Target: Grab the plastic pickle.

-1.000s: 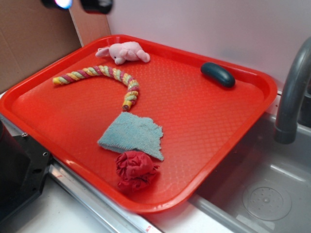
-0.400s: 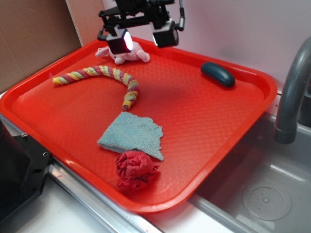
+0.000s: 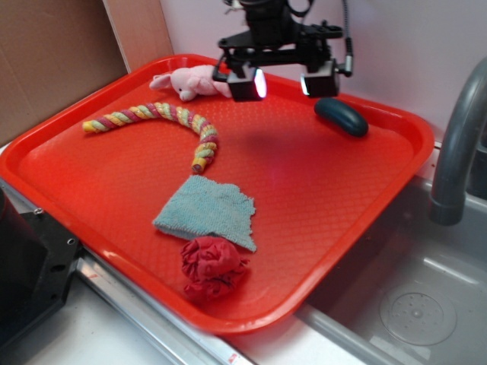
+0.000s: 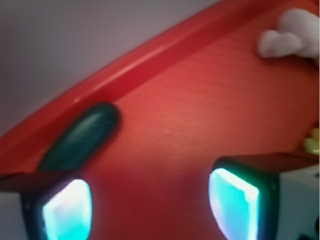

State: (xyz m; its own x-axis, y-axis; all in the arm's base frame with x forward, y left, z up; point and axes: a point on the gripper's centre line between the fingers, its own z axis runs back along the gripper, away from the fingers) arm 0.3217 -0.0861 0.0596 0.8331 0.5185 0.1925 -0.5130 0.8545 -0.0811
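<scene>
The plastic pickle (image 3: pixel 342 116) is a glossy dark teal oblong lying near the far right rim of the red tray (image 3: pixel 327 205). In the wrist view the pickle (image 4: pixel 82 136) sits ahead and to the left, just beyond the left fingertip. My gripper (image 3: pixel 283 82) hovers above the tray's back edge, just left of the pickle, between it and the pink plush toy (image 3: pixel 194 81). Its jaws stand wide apart with only bare tray between them (image 4: pixel 150 205). Nothing is held.
A striped twisted rope (image 3: pixel 163 122) curves across the tray's left part. A blue cloth (image 3: pixel 207 211) and a crumpled red cloth (image 3: pixel 213 265) lie near the front. A grey faucet (image 3: pixel 456 144) and sink (image 3: pixel 411 296) stand to the right; cardboard (image 3: pixel 53 53) rises at left.
The gripper has come into view from the upper left and travelled right along the tray's back edge, from over the pink toy to beside the pickle. No object has moved.
</scene>
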